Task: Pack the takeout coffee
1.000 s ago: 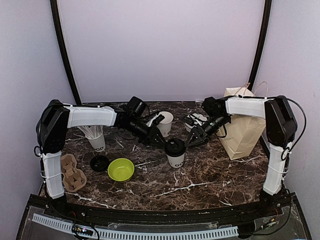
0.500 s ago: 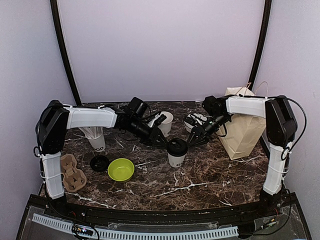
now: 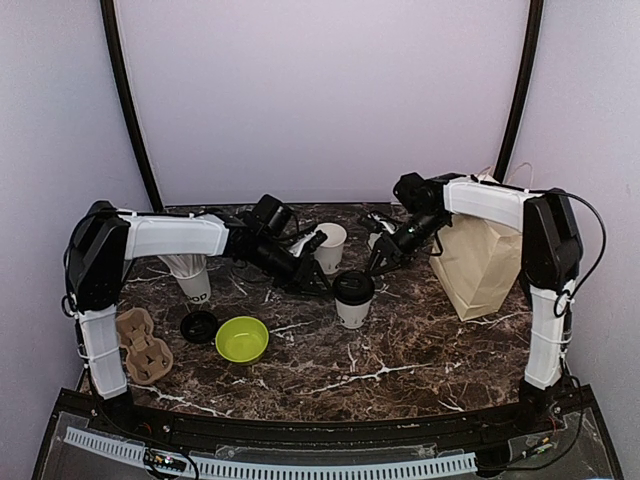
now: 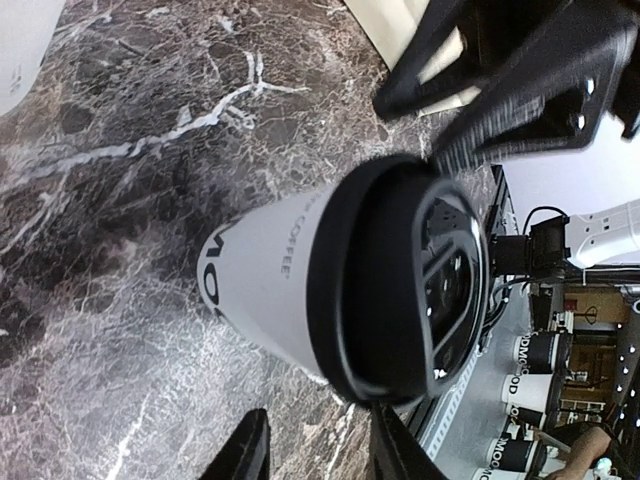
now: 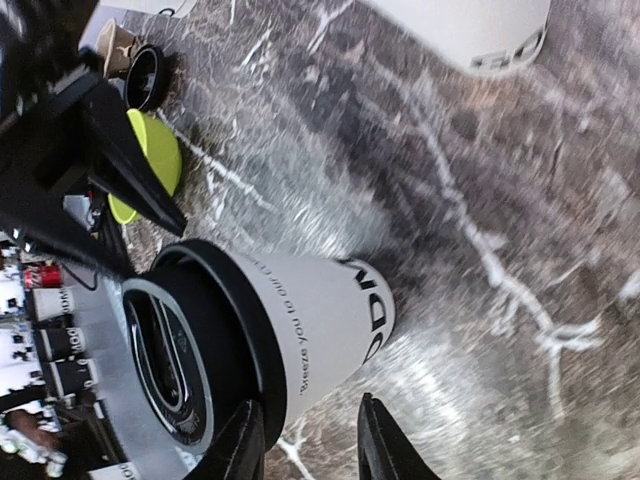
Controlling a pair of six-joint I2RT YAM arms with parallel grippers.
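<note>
One takeout coffee cup (image 3: 352, 298), white with a black lid, stands upright mid-table. It also shows in the left wrist view (image 4: 290, 285) and the right wrist view (image 5: 320, 315). A second white cup (image 3: 330, 247) stands behind it with no lid and also shows in the right wrist view (image 5: 470, 30). A loose black lid (image 3: 199, 325) lies at the left. My left gripper (image 3: 310, 280) is open and empty, just left of the lidded cup (image 4: 320, 452). My right gripper (image 3: 378, 262) is open and empty, just right of and behind it (image 5: 308, 445).
A brown paper bag (image 3: 483, 258) stands at the right. A lime-green bowl (image 3: 241, 339), a cup of white straws (image 3: 190, 272) and a cardboard cup carrier (image 3: 143, 345) are at the left. Purple walls close in the table.
My right gripper has drawn back from the lidded cup. My left gripper has barely moved. The lidded cup has shifted a little toward the back.
</note>
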